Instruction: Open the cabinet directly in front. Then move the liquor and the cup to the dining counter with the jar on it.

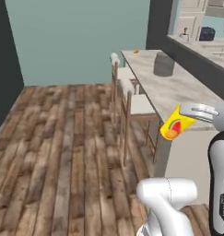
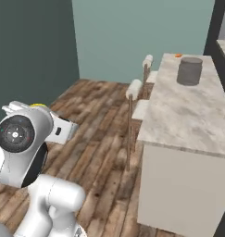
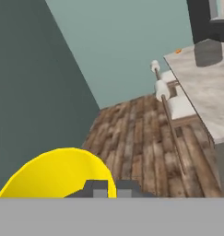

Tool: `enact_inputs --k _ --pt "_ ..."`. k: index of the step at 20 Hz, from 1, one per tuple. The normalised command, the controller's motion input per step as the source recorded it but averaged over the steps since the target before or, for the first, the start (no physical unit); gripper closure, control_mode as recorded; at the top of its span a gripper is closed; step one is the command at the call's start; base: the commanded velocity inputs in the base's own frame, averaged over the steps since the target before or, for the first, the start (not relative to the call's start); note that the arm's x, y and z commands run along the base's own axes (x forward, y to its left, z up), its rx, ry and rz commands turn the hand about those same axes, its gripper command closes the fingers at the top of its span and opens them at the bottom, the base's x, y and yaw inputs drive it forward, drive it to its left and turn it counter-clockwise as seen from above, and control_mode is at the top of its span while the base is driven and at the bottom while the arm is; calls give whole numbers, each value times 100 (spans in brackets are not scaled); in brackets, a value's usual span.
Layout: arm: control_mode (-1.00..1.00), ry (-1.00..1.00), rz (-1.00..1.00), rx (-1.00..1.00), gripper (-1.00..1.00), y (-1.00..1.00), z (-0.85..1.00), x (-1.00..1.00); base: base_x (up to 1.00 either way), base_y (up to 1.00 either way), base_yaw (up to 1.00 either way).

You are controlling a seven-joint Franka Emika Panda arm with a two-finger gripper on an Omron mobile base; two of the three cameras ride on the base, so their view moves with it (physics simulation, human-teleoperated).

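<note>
My gripper [image 1: 186, 111] is shut on the rim of the yellow cup [image 1: 174, 126], which has a red-orange mark and hangs tilted in the air just off the near left corner of the dining counter [image 1: 178, 90]. In the hand view the cup [image 3: 58, 173] bulges at the lower left, right by my gripper [image 3: 109, 188]. The grey jar [image 1: 163, 64] stands far down the marbled slab, also seen as the jar [image 2: 190, 71] on the counter [image 2: 188, 115] and the jar [image 3: 208, 51]. The liquor and the cabinet are out of view.
Two white-cushioned wooden stools [image 1: 132, 99] stand along the counter's left side. A small orange thing [image 1: 136, 51] lies at its far end. Plank floor [image 1: 62, 138] spreads to the left. A dark toaster [image 1: 207, 33] sits beyond the raised ledge.
</note>
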Motion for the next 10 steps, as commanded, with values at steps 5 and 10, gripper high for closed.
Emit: enact_inputs --k 5,10 --pt "100 0 0 0 100 0 0 0 100 0 -39" --pt "100 0 0 0 100 0 0 0 100 16 -26"
